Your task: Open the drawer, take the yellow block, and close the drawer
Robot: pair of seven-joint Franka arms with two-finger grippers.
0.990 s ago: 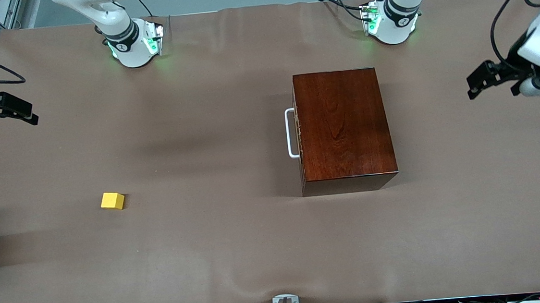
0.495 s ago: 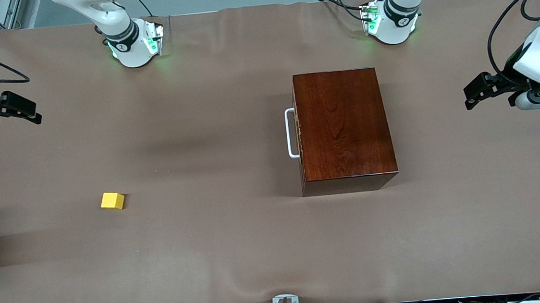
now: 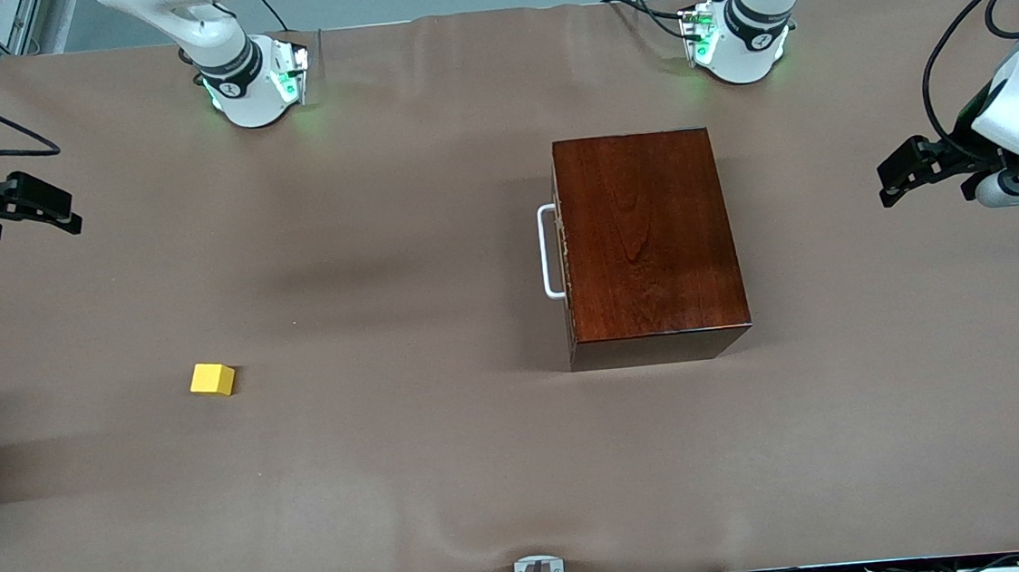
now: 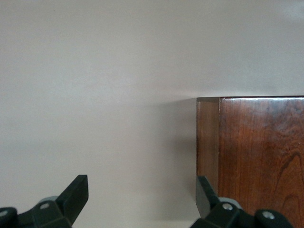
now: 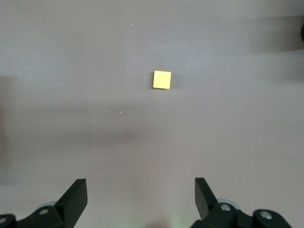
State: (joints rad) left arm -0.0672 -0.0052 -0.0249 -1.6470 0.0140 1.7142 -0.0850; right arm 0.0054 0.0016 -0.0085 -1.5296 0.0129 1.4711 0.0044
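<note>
Brown tabletop carrying shut drawer, yellow block lying apart; left tool, right tool hovering (both gaping, empty).

You are looking at a brown table covering lying across the whole work surface, wrinkling slightly along its edges. A small grey metal bracket is sitting at the edge nearest the front camera. Black cables are trailing over the edge of the covering farthest from that camera.
</note>
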